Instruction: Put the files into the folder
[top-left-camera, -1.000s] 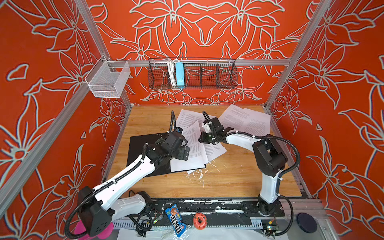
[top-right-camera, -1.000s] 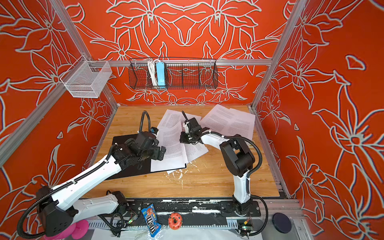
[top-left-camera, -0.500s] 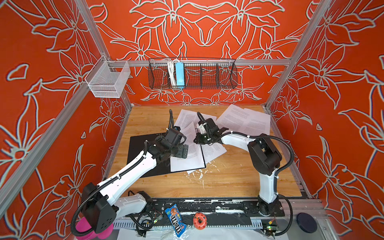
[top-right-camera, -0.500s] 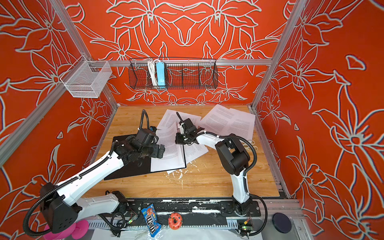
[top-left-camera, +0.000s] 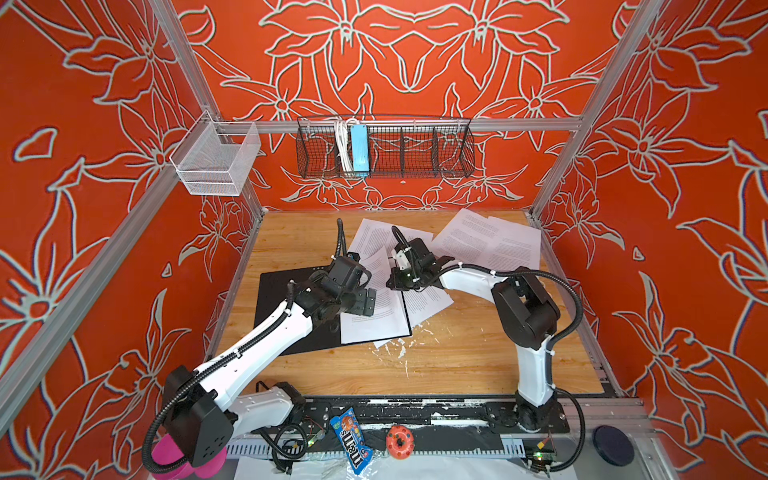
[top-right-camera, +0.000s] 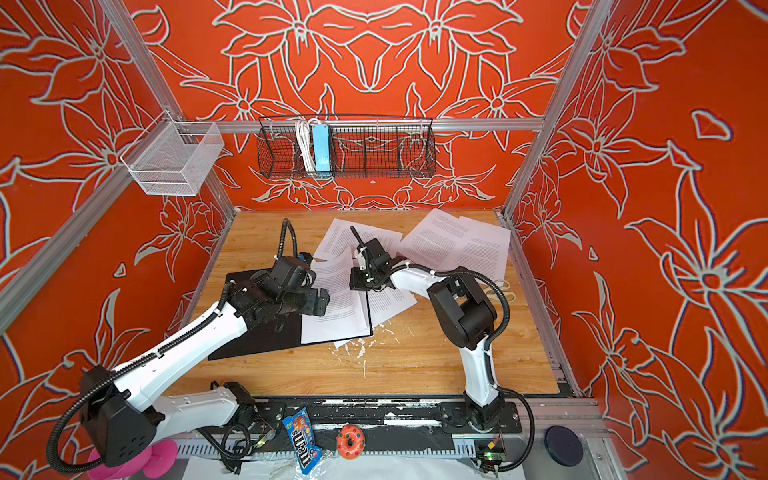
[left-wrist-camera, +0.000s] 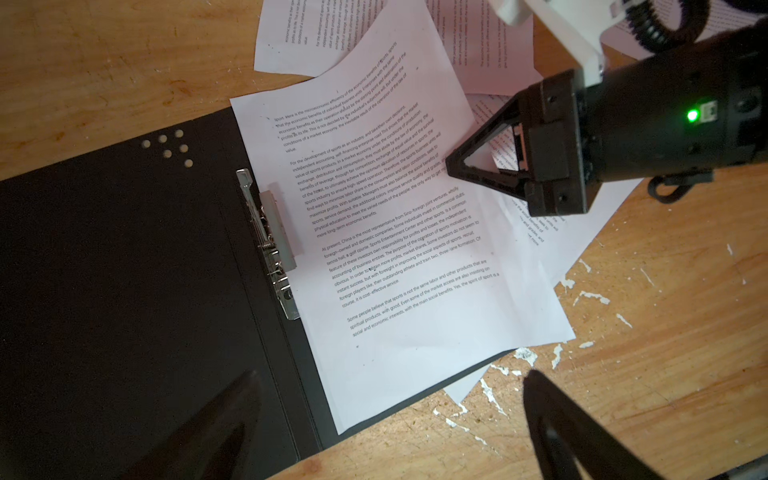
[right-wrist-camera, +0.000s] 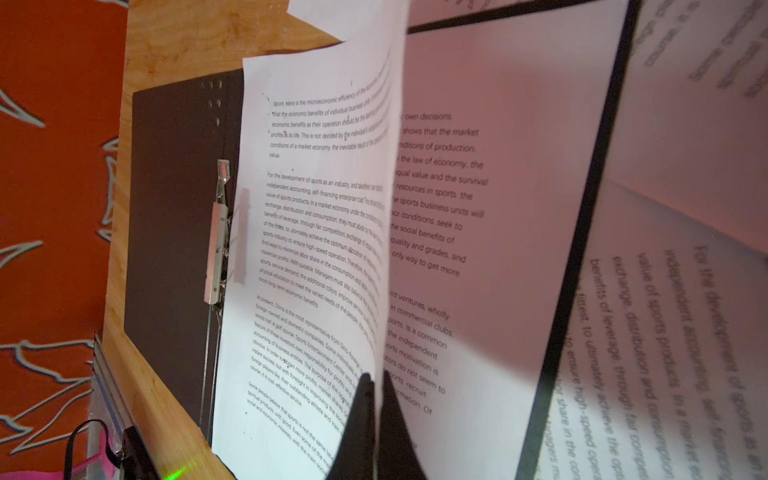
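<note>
A sheet (top-left-camera: 374, 318) lay on the right half of the open folder (top-left-camera: 286, 291), left of centre, the right gripper (top-left-camera: 394, 284) pinching its right edge and the left gripper (top-left-camera: 365, 301) hovering wide open, so placing seemed underway and called next for squaring it against the clip (left-wrist-camera: 270, 237).

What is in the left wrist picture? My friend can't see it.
A printed sheet lies on one half of an open black folder, beside its metal clip, with the right gripper pinching the sheet's edge. More sheets lie scattered on the wooden table, and the left gripper hangs open above.
</note>
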